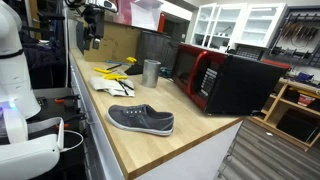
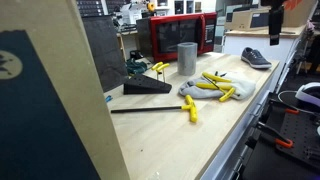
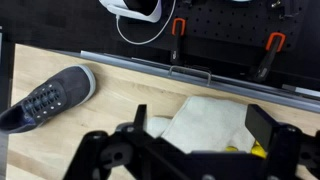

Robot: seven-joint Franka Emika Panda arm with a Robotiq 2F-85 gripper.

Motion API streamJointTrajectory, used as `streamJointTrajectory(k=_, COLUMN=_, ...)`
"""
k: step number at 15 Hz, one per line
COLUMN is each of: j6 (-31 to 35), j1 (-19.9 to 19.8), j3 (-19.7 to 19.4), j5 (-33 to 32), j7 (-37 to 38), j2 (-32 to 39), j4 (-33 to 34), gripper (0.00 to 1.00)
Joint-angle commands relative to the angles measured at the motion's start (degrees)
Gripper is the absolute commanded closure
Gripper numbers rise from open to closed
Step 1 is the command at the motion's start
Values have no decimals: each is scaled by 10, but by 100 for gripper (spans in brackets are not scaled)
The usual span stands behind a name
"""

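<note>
free: counter (image 1: pixel 128 101) between shoe (image 1: pixel 141 120) and cloth (image 1: pixel 112 84) | blocked: cup (image 1: pixel 151 72), microwave (image 1: pixel 225 80) (at rear)

My tool (image 1: pixel 92 30) sits high, hanging off the wrist and pointing downward; I see it as a dark shape near the top of both exterior views. In the wrist view its two black fingers (image 3: pixel 262 128) stand wide apart, with the linkage spread across the lower edge. In an exterior view, the white arm (image 1: pixel 12 50) rises steeply from its base at the left edge.
</note>
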Motion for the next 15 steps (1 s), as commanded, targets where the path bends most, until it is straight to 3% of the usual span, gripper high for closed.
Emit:
streamJointTrajectory(k=1, j6=-2, j1=12, j3=-11, j5=-6, j7=7, j2=1, j4=1, gripper=0)
streamJointTrajectory(k=9, j6=0, j1=13, j3=-10, j5=-7, j7=7, j2=3, j4=2, gripper=0)
streamJointTrajectory(k=15, j6=21, j1=38, j3=-2, j5=13, j7=15, j2=38, j4=20, gripper=0)
